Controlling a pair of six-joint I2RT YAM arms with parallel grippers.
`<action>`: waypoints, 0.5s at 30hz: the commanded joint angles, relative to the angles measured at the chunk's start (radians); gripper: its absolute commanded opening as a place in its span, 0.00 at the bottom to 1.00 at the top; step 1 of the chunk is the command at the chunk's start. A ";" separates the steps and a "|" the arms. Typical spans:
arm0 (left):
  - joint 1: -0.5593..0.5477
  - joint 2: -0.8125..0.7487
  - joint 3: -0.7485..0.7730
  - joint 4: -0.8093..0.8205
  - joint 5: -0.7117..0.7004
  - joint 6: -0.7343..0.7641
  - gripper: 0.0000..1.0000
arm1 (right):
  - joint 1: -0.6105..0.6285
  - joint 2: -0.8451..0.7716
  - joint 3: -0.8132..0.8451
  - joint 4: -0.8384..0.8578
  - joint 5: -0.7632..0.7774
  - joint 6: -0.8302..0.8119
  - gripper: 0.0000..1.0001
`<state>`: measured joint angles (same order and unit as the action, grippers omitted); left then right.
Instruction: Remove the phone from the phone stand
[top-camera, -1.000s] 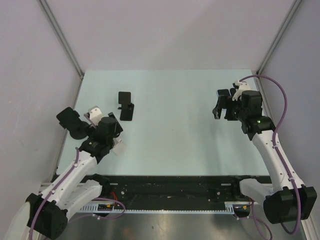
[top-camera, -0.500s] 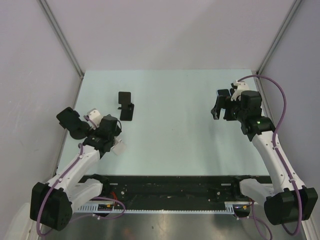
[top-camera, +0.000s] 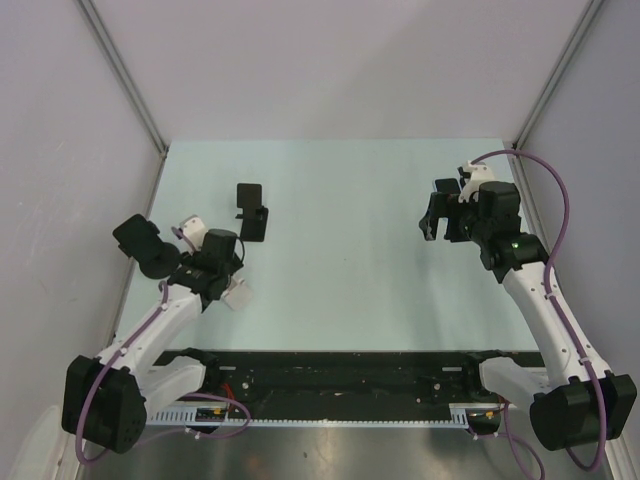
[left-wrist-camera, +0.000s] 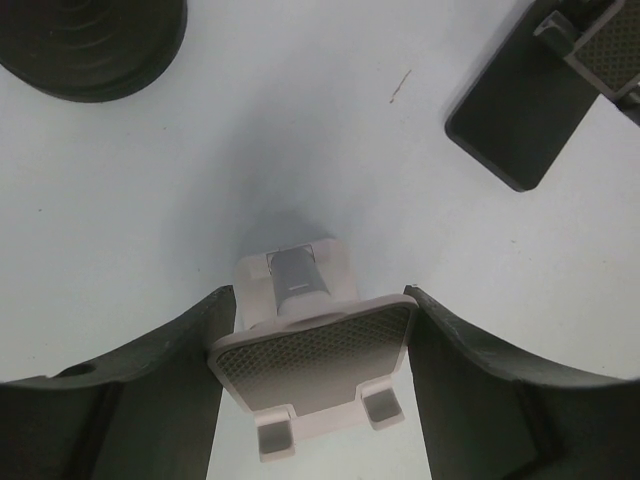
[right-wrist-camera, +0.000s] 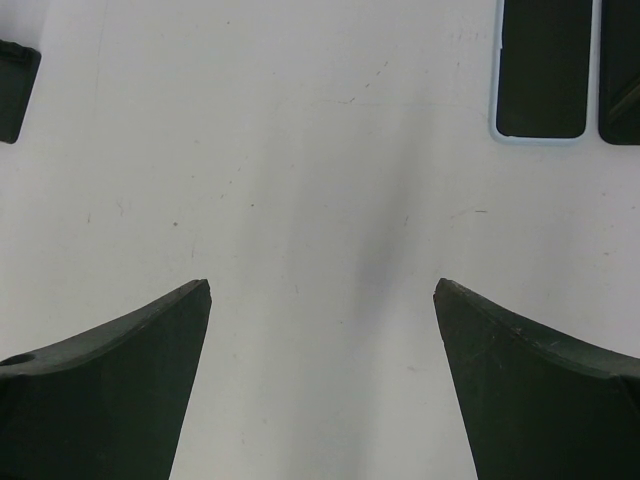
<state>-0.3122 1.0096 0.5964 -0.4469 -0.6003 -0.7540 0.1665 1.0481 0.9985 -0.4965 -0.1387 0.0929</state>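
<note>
Over the last second the left arm has folded in. Its elbow is drawn closer and the left tool (left-wrist-camera: 320, 300) has turned slightly. The white stand (left-wrist-camera: 312, 350) lies where it lay. The right tool (right-wrist-camera: 322, 285) has crept a little forward along its own reach, and the black stand (top-camera: 255, 226) has not shifted.

The left tool's fingers sit on either side of the white stand's meshed pad, and the pad fills the gap from one finger to the other. They press on it from both sides. Beyond this tool, ahead and to its right, is the black stand.

The right tool is spread wide with nothing between its fingers, only bare tabletop (right-wrist-camera: 300, 150) below. The phone (right-wrist-camera: 541, 68) lies flat on the tabletop well ahead of this tool and off to its right, apart from both fingers. Its dark face is up and a pale blue rim runs round its edge. Its long axis runs straight away from the tool, in line with the tool's reach. Which end is its top cannot be made out.

Just to the phone's right a second dark slab (right-wrist-camera: 622, 70) is cut off by the frame. A dark corner (right-wrist-camera: 12, 90) shows far off to the tool's left. Neither can be identified.
</note>
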 joint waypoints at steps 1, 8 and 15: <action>-0.022 0.017 0.121 0.017 0.026 0.083 0.44 | 0.005 -0.017 0.002 0.027 0.007 -0.013 1.00; -0.125 0.147 0.327 0.039 0.166 0.278 0.41 | 0.031 -0.020 0.002 0.027 0.010 -0.015 1.00; -0.134 0.328 0.572 0.056 0.374 0.499 0.40 | 0.100 -0.057 0.002 0.004 0.070 -0.019 1.00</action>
<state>-0.4408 1.2724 1.0275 -0.4362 -0.3737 -0.4419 0.2367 1.0306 0.9970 -0.4980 -0.1123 0.0856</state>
